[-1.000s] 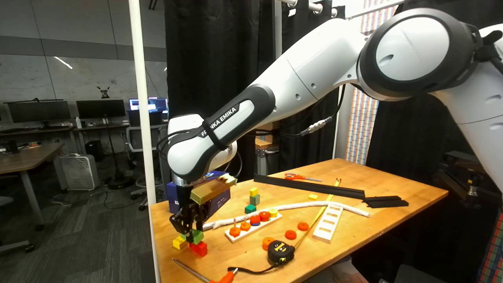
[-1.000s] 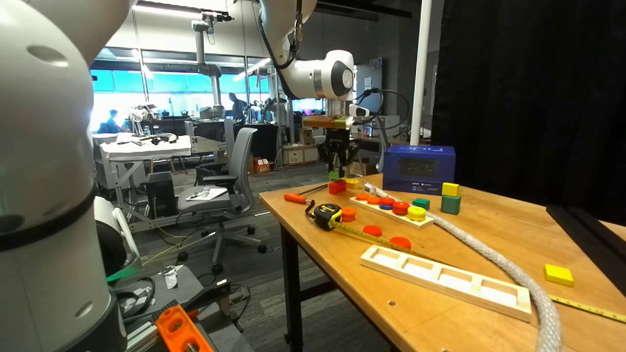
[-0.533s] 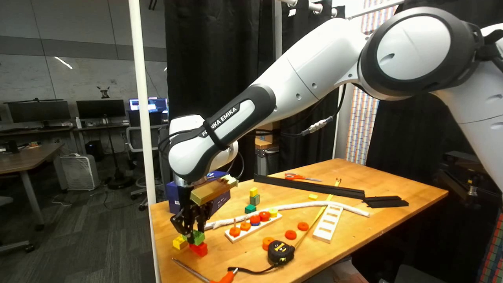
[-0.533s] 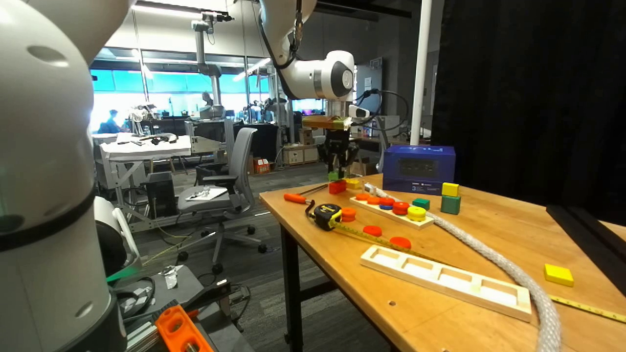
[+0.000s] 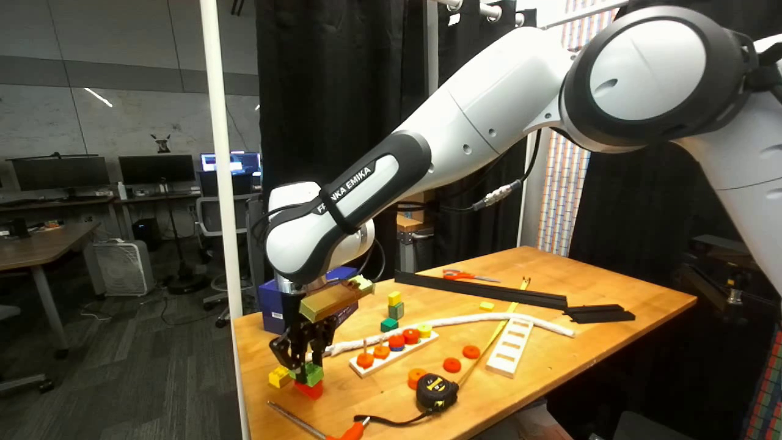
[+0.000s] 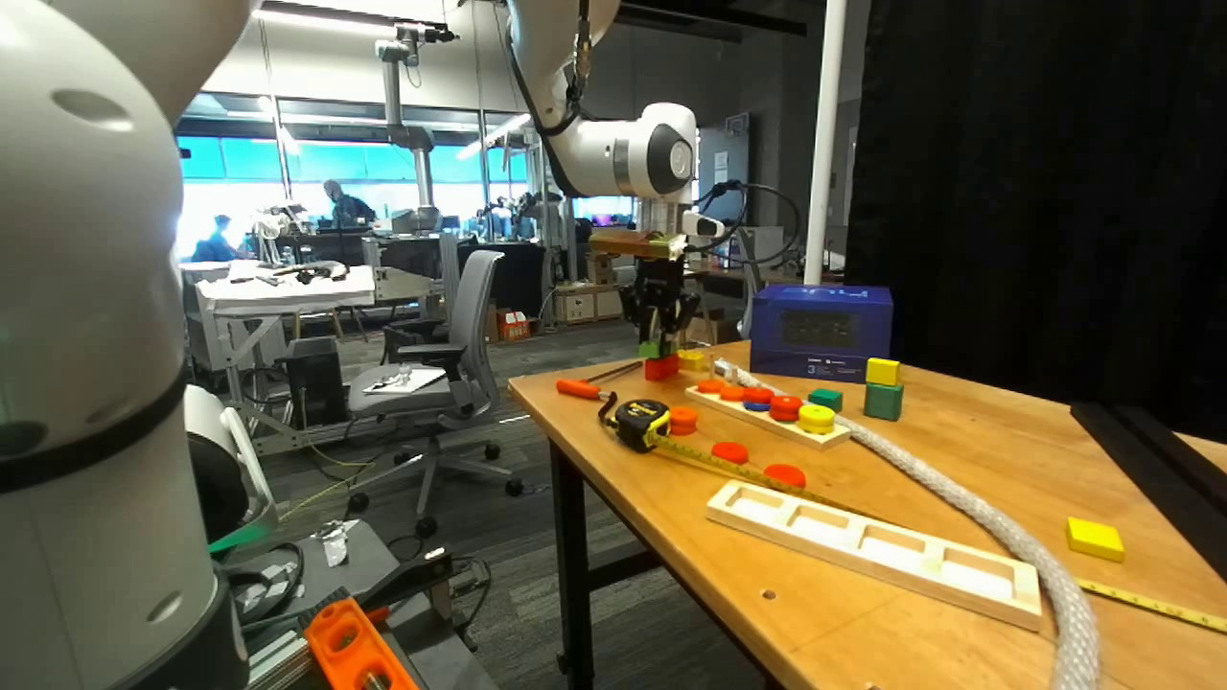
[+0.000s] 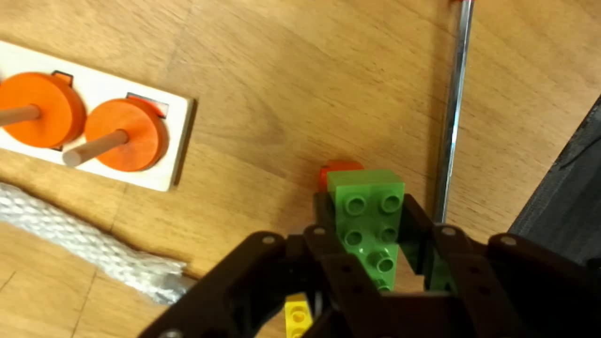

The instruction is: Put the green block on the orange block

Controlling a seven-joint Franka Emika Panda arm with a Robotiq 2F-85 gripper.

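Observation:
The green block [image 7: 368, 223] is between my gripper's fingers [image 7: 367, 206] in the wrist view, with a finger against each side. The orange block [image 7: 340, 168] shows as a red-orange corner past the green block's far end; the rest of it is hidden below. In both exterior views the green block [image 5: 314, 374] [image 6: 651, 351] is directly over the orange block [image 5: 310, 390] [image 6: 661, 369], level, with no clear gap. I cannot tell whether they are pressed together. My gripper [image 5: 309, 366] [image 6: 658, 343] is shut on the green block.
A yellow block [image 5: 280, 377] stands close beside the orange block. A screwdriver shaft [image 7: 453, 117] lies nearby on the table. A peg board [image 7: 162, 173] with discs, a white rope [image 7: 94, 244], a tape measure [image 5: 437, 392] and a blue box [image 6: 821, 331] are around.
My gripper has moved slightly down and to the right in an exterior view, carrying the green block with it. The green block is now lower, over the orange block, which looks nearly unmoved.

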